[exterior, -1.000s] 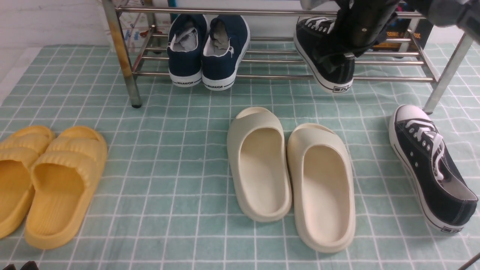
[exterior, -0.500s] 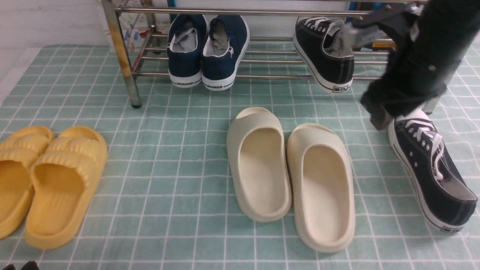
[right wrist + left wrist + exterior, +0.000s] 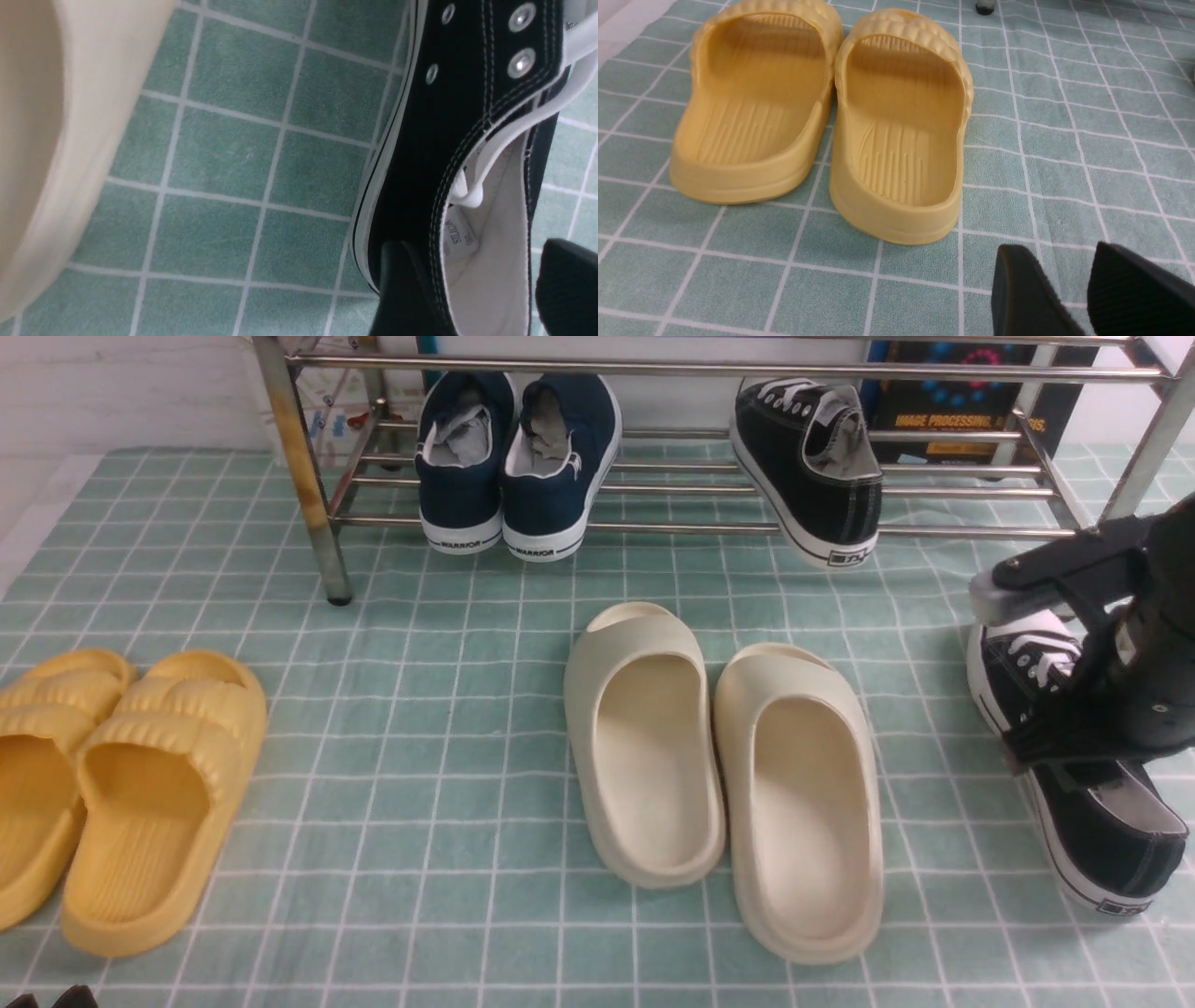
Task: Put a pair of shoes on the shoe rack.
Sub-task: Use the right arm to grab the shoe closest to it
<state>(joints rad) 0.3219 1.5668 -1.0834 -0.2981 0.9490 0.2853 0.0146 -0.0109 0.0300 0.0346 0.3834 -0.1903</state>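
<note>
One black shoe (image 3: 812,476) of the pair rests on the lower bars of the steel shoe rack (image 3: 653,527), heel over the front edge, with nothing touching it. The other black shoe (image 3: 1111,840) lies on the green mat at the right, toe towards the rack. My right gripper (image 3: 1004,681) hangs over it, open. In the right wrist view its jaws (image 3: 474,247) straddle this shoe (image 3: 448,116) near the collar: one finger against the outer wall, the other just beyond the far side. My left gripper (image 3: 1059,252) is open over bare mat, holding nothing.
Navy sneakers (image 3: 518,457) sit on the rack's left part. Cream slippers (image 3: 728,775) lie mid-mat, close to the left of the floor shoe. Yellow slippers (image 3: 121,784) are at the left, in front of my left gripper. A dark box (image 3: 952,420) stands behind the rack.
My right arm left the shoe on the rack, swung right and down, and now straddles the shoe on the mat. The left arm has stayed put.
</note>
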